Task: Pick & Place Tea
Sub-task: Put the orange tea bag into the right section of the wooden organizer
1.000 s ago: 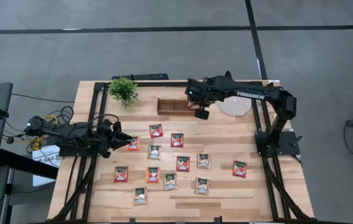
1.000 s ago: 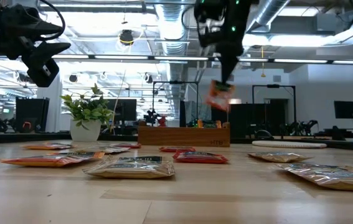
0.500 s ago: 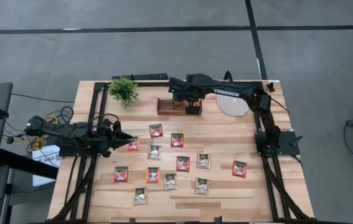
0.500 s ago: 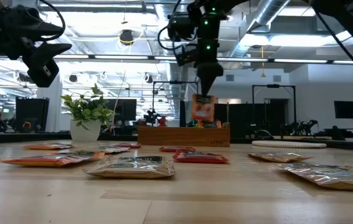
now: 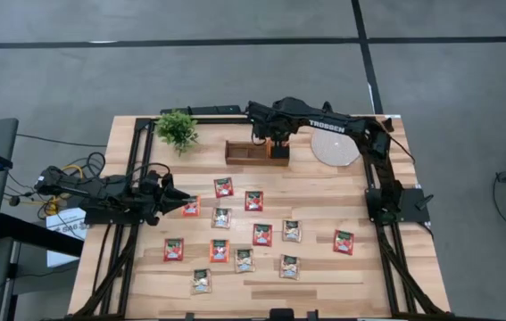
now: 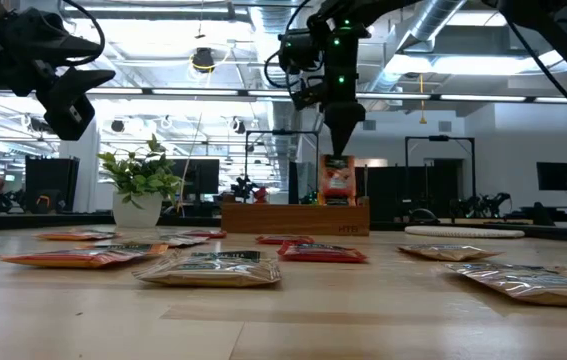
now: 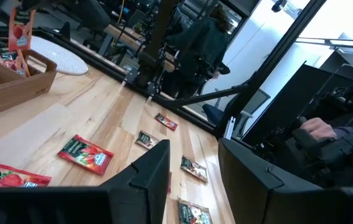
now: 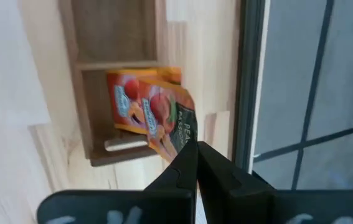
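Gripping orange sachet (image 8: 175, 127), right claw (image 8: 194, 155), above tray (image 5: 245, 152)

Right gripper (image 6: 338, 150) above the wooden tray (image 6: 295, 217), fingers pinched on the top edge of an orange sachet (image 6: 338, 182) hanging upright just over the tray's right end. Left gripper (image 6: 63, 100) high and well to the left of the tray, in front of the potted plant (image 6: 141, 182), nothing seen in it. On the tabletop (image 6: 283, 310) in front of the tray: a red sachet (image 6: 321, 252) near its right half, a pale sachet (image 6: 211, 268) closer to the camera, further sachets flat to either side. Pale disc (image 6: 463, 231) lying to the right of the tray.
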